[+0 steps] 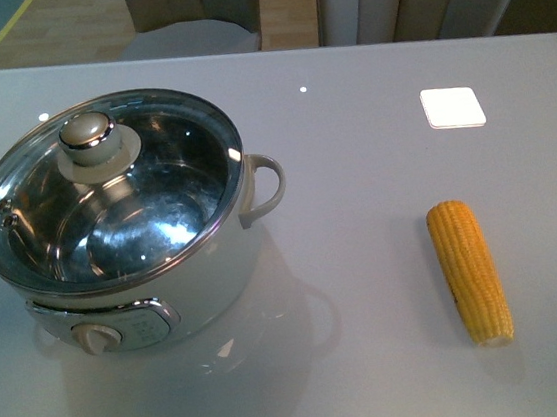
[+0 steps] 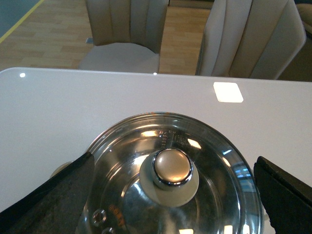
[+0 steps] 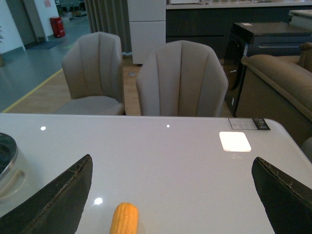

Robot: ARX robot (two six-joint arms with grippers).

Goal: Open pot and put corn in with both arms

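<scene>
Corn (image 1: 469,272) is the easy half here. It's lying flat on the table (image 1: 354,160), close under the right gripper (image 3: 171,158) but sitting toward one finger instead of centred between the two. That gripper is spread wide with nothing in it. A cob is probably light and stiff, so it won't flop, but it's round and tapered and will likely roll or squirt out if pinched near the thin end. Best bet is to clamp across the thick middle, fingers on either side of its width.

The pot (image 1: 220,270) is right under the left gripper (image 2: 174,161), with its glass lid (image 2: 219,195) on. The lid knob (image 2: 171,168) sits pretty much dead centre between the left fingers (image 2: 53,195), which are also wide apart and holding nothing. They're not touching it as far as the left wrist view shows.

The lid is the fiddly bit. It's glass, so probably heavy-ish and not something to drop or clack against the steel rim. The knob has a shiny cap that looks slippery, so gripping lower, on the cream collar under the cap, seems safer. A straight lift makes sense, since the lid looks level on the rim in the front view.
</scene>
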